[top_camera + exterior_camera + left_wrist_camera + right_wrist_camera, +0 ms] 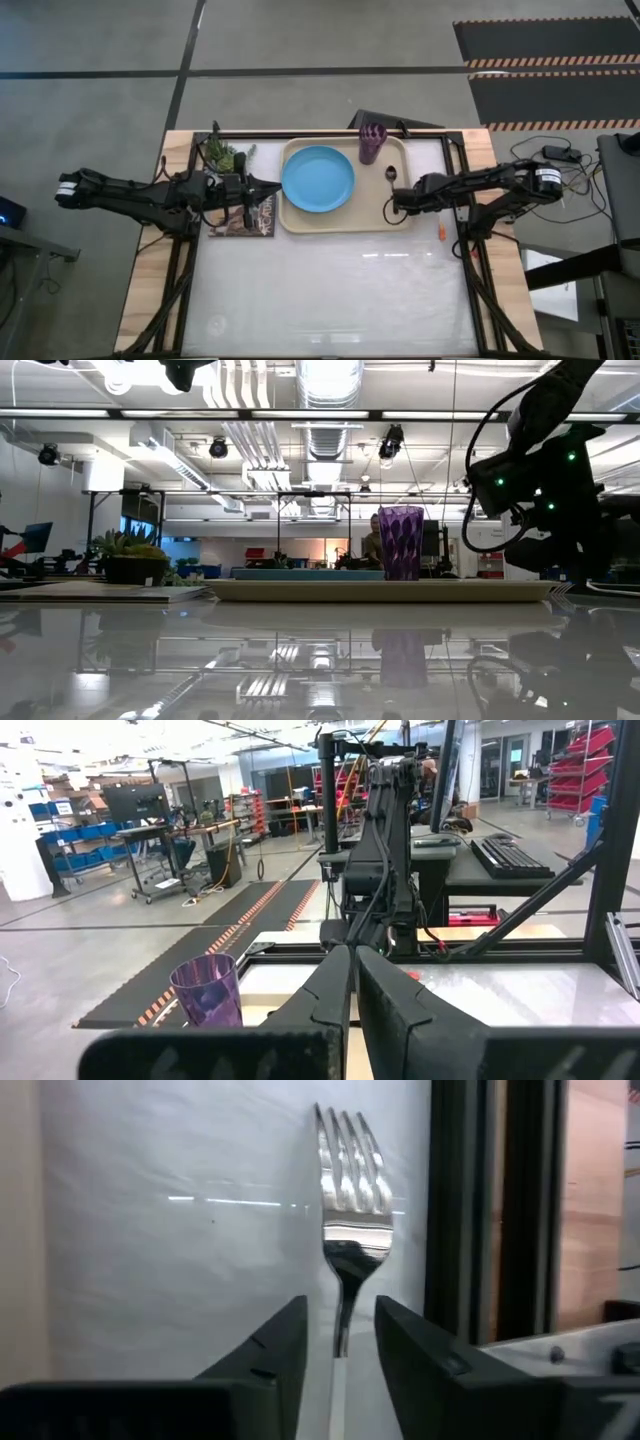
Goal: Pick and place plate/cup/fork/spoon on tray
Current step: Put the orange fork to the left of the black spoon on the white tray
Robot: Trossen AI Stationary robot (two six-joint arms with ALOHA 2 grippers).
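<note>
The light-blue plate (pixel 318 179), the purple cup (pixel 372 143) and the metal spoon (pixel 391 175) rest on the beige tray (pixel 345 226). The fork (pixel 350 1210) lies flat on the white table between the tray's right rim and the table's right frame. Its orange handle end (pixel 440 232) shows in the high view. My right gripper (pixel 340 1305) is open, low over the fork, one finger on each side of its neck without touching it. My left gripper (pixel 272 190) is shut and empty, just left of the tray.
A dark picture-covered book (pixel 240 218) and a small potted plant (pixel 225 155) sit left of the tray, under and beside my left arm. The black frame bar (pixel 465 1200) runs close along the fork's right side. The white table (pixel 330 290) stretches toward the near edge.
</note>
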